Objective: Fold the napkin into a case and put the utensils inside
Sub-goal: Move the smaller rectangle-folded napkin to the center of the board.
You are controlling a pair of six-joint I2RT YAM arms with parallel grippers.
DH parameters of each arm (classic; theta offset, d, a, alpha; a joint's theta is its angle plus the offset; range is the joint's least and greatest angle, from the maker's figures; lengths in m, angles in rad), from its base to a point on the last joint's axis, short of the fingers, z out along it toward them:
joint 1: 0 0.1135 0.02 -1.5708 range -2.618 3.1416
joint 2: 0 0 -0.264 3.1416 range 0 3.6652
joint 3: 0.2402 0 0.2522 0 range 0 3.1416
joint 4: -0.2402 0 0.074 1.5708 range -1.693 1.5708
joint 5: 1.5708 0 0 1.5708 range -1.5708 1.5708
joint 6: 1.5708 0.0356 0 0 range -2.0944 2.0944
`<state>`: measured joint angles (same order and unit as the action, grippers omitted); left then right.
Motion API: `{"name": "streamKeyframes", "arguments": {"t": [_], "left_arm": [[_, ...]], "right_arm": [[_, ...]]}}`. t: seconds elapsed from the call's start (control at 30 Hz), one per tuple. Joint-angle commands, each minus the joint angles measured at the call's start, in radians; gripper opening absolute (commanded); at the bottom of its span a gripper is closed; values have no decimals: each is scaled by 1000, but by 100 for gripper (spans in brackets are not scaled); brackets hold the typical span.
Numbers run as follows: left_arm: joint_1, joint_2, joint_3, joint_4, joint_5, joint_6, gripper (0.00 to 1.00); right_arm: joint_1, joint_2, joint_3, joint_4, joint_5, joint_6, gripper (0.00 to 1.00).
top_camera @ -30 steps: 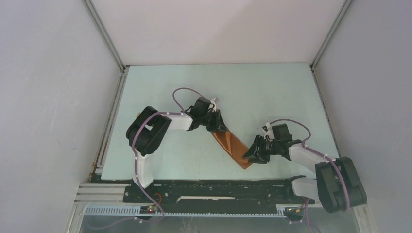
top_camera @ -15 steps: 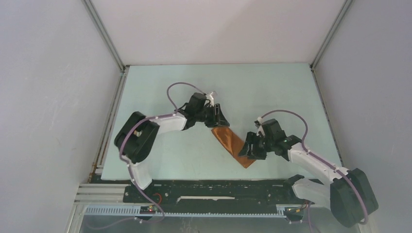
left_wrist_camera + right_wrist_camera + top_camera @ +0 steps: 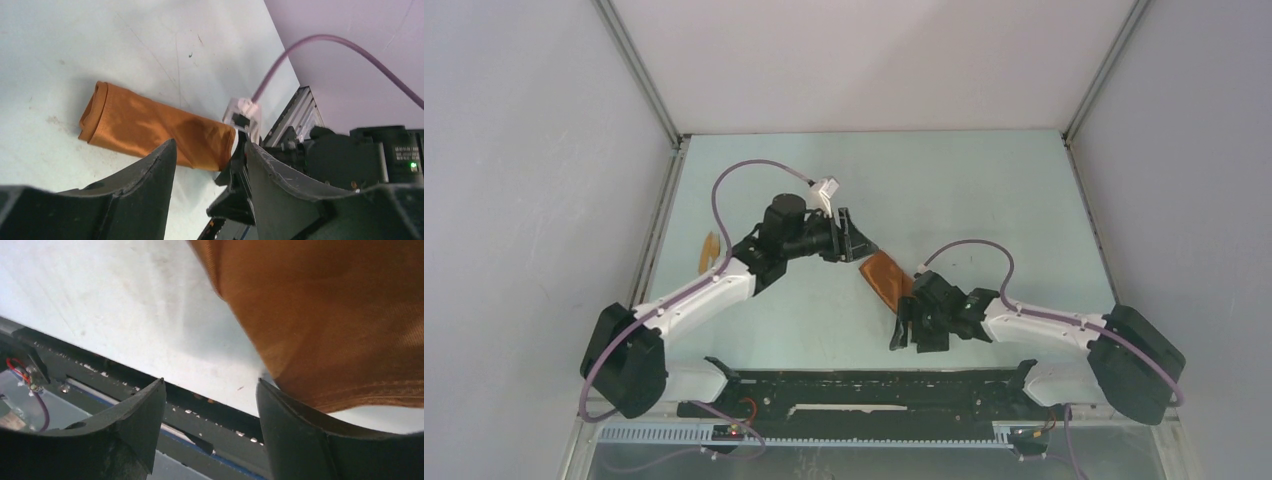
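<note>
The rust-orange napkin (image 3: 882,277) lies on the table folded into a narrow oblong case (image 3: 150,129), running diagonally. My left gripper (image 3: 851,238) hovers just off its far end, open, with nothing between its fingers (image 3: 159,170). My right gripper (image 3: 912,330) is over the case's near end and hides it in the top view. It is open too, and the cloth (image 3: 330,315) lies beside its right finger (image 3: 280,420), not between the jaws. The utensils (image 3: 709,250) show only as a small tan patch near the table's left edge.
The black rail (image 3: 864,385) runs along the near table edge, right under the right gripper. Grey enclosure walls (image 3: 544,200) close in both sides and the back. The right gripper's body and its white connector (image 3: 243,113) sit close in front of the left fingers.
Both grippers opened and let go of the cloth. The left gripper drew back up and left; its arm swung away and uncovered the tan patch. The right gripper moved left, toward the near edge.
</note>
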<state>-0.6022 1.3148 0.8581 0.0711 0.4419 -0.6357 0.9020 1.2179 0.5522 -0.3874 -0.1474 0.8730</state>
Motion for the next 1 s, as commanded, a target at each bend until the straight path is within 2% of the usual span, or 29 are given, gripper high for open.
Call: {"name": "streamKeyframes", "arguments": {"t": [0.0, 0.13, 0.2, 0.27, 0.37, 0.47, 0.53, 0.6, 0.67, 0.73, 0.97], "left_arm": [[7, -90, -30, -56, -10, 43, 60], [7, -164, -61, -63, -3, 26, 61], [7, -189, -73, -63, 4, 11, 61], [7, -208, -79, -63, 17, 4, 61], [7, -226, -83, -64, 40, 2, 61], [7, -227, -94, -64, 40, 3, 62], [7, -201, -84, -64, 21, 5, 65], [7, -134, -44, -95, 0, 9, 66], [8, -23, 19, -96, -20, 11, 66], [14, 124, 107, -94, -15, 14, 65], [31, 532, 458, -216, -80, 117, 63]], "right_arm": [[-62, 43, -13, 55, 124, 38, 76], [-299, 43, -58, 123, 118, -41, 76], [-446, 72, -39, 222, 66, -116, 76], [-584, 157, 42, 292, 25, -188, 76], [-737, 372, 294, 262, -35, -313, 75], [-794, 552, 578, 102, -15, -434, 75], [-818, 601, 697, -4, -11, -472, 75], [-825, 592, 742, -93, 0, -506, 76], [-825, 553, 730, -147, -2, -521, 76], [-823, 511, 669, -168, -98, -526, 75], [-836, 367, 438, -91, -316, -520, 75]]}}
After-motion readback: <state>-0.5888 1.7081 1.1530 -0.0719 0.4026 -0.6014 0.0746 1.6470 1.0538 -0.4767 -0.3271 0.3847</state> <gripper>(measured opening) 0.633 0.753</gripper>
